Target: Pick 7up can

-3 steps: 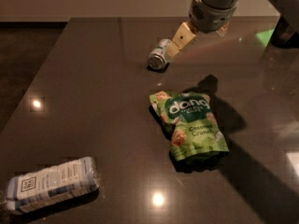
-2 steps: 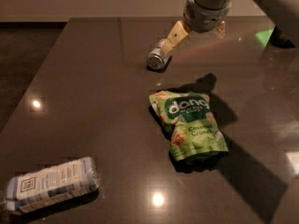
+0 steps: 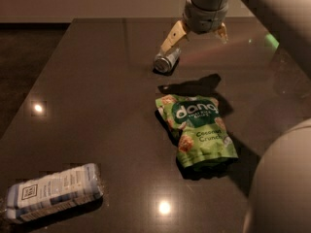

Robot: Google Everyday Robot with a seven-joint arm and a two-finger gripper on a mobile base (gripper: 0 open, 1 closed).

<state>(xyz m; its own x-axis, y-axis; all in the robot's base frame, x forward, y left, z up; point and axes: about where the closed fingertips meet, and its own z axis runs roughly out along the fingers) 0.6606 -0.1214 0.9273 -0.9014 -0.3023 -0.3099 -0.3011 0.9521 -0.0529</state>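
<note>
The 7up can (image 3: 166,60) lies on its side on the dark table, its silver end toward me, at the upper middle of the camera view. My gripper (image 3: 198,36) hangs above and just right of the can, fingers spread open. The left fingertip (image 3: 170,39) is right above the can's far end; the right fingertip (image 3: 222,33) is well off to the right. Nothing is held.
A green snack bag (image 3: 198,129) lies flat in front of the can. A white and blue packet (image 3: 51,191) lies at the near left. The table's left edge (image 3: 48,76) runs diagonally. My arm (image 3: 277,13) spans the upper right; a rounded grey part fills the lower right.
The gripper has shifted a little left and away from me, and now hangs with its left finger over the can. The can, the bag and the packet have not moved.
</note>
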